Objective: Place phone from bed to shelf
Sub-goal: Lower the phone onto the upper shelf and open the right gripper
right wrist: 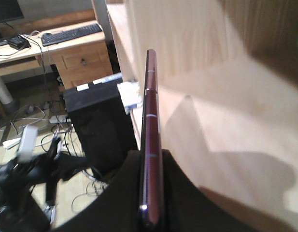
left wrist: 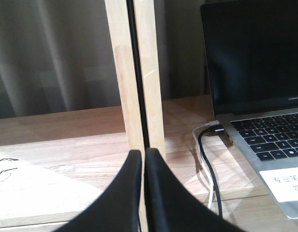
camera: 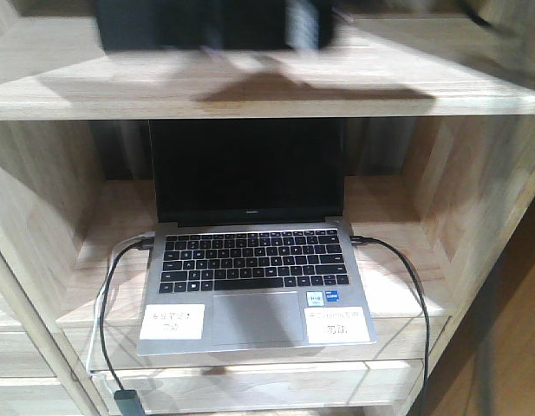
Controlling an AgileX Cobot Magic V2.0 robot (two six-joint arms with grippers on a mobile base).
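In the right wrist view I see the phone edge-on, a thin dark slab with a rose-tinted rim. My right gripper is shut on its lower end. It hangs just over a pale board of the shelf, close to the board's left edge. In the front view a blurred dark slab above the shelf's upper board is part of my right arm. My left gripper is shut on nothing, right in front of a shelf upright. The bed is out of view.
An open silver laptop with a black screen fills the shelf's middle bay, with cables plugged in on both sides. Left of the shelf stand a black cabinet and a desk with a keyboard. Loose wires lie on the floor.
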